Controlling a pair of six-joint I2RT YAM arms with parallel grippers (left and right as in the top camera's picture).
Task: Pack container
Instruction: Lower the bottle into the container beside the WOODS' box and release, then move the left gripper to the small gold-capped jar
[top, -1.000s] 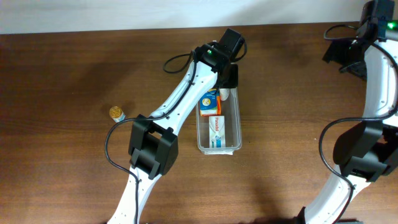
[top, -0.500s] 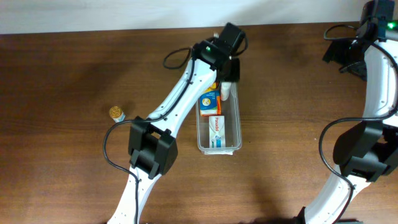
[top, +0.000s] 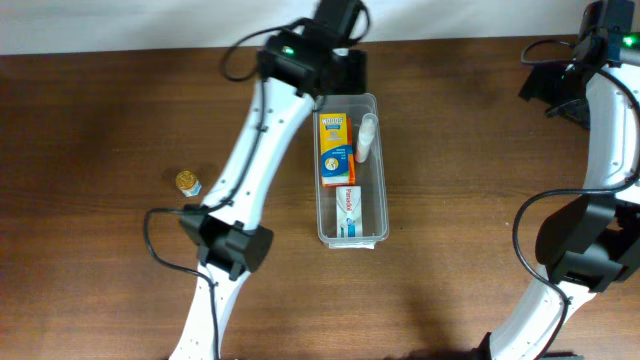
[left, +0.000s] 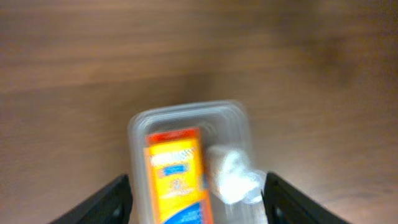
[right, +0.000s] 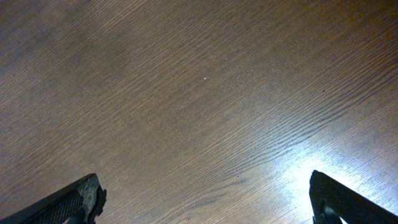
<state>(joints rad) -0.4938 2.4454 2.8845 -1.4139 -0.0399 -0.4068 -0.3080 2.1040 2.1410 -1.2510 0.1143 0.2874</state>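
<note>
The clear plastic container (top: 382, 170) lies lengthwise at the table's middle. It holds an orange and blue box (top: 334, 145), a white bottle (top: 367, 137) and a white and red box (top: 348, 210). My left gripper (top: 345, 62) is open and empty, raised just beyond the container's far end. In the left wrist view the container (left: 140, 121), the orange box (left: 179, 174) and the white bottle (left: 230, 174) show blurred between the spread fingers (left: 196, 202). My right gripper (right: 205, 199) is open over bare wood at the far right (top: 560, 90).
A small gold-capped jar (top: 188, 182) stands alone on the table to the left of the container. The left arm's links cross the table from the front left up to the back edge.
My left gripper has let go of the white bottle in the container and drawn back up and away toward the far edge. The orange box is now uncovered. The right arm has not moved.
</note>
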